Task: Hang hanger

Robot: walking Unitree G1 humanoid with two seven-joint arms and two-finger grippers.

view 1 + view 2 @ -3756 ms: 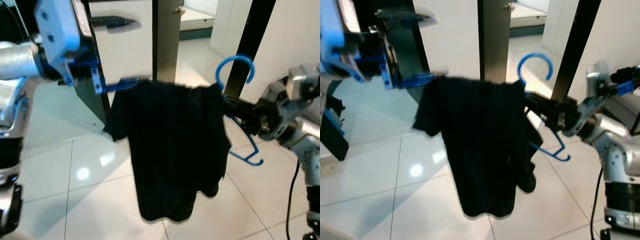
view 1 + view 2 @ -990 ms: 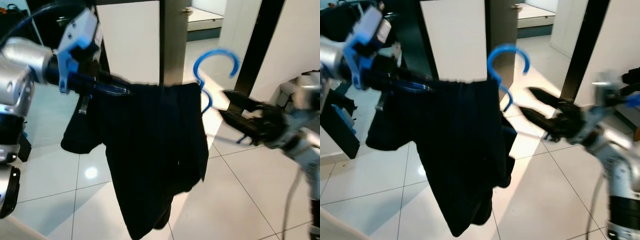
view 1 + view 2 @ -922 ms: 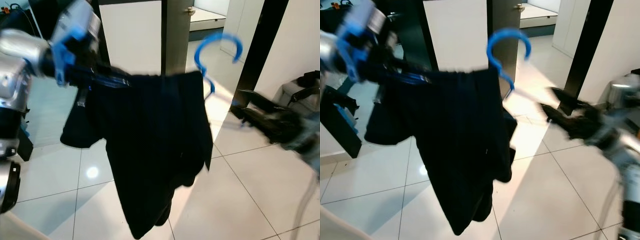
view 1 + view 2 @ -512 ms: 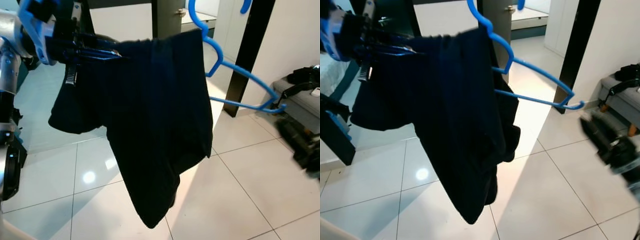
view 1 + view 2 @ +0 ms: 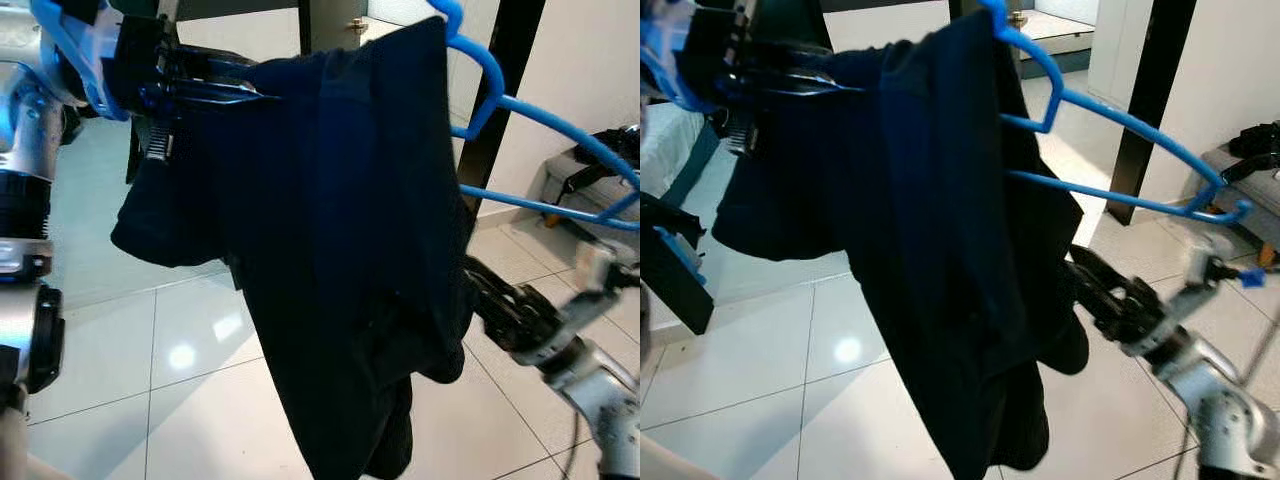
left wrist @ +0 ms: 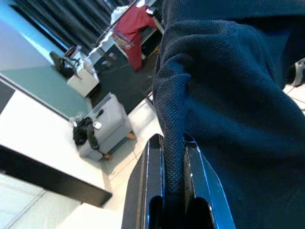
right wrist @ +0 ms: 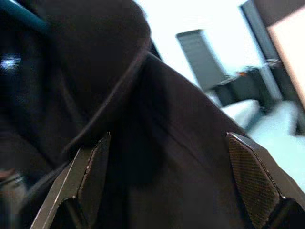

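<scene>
The black shirt point(image 5: 340, 230) hangs nearest the camera, draped over a blue hanger point(image 5: 1110, 120) and falling in a long fold toward the white tiled floor point(image 5: 150, 400). The left gripper point(image 5: 235, 85) is raised at upper left with its fingers pinched tight on the shirt's shoulder edge. The left wrist view shows this closely: the two fingers point(image 6: 155, 191) press together with a ridge of dark knit cloth caught between them. The bare blue arm of the hanger juts out to the right of the shirt, tilted downward, its far end turning back in a small bend.

Lower right, the right gripper point(image 5: 1085, 280) reaches toward the hanging cloth from behind its lower edge. From the head views its fingertips are partly hidden by the shirt. The right wrist view shows its two fingers point(image 7: 93, 176) spread wide apart, with dark folds of fabric close in front of them and between them; whether they touch the cloth cannot be told.

Further back, a black post point(image 5: 500, 90) stands behind the hanger, and a grey sofa point(image 5: 1240, 180) with something dark lying on it sits by the wall at far right. The left wrist view shows a red garment point(image 6: 136, 21) hanging in a darker room, and a grey seat point(image 6: 102, 126) with a dark item on it.
</scene>
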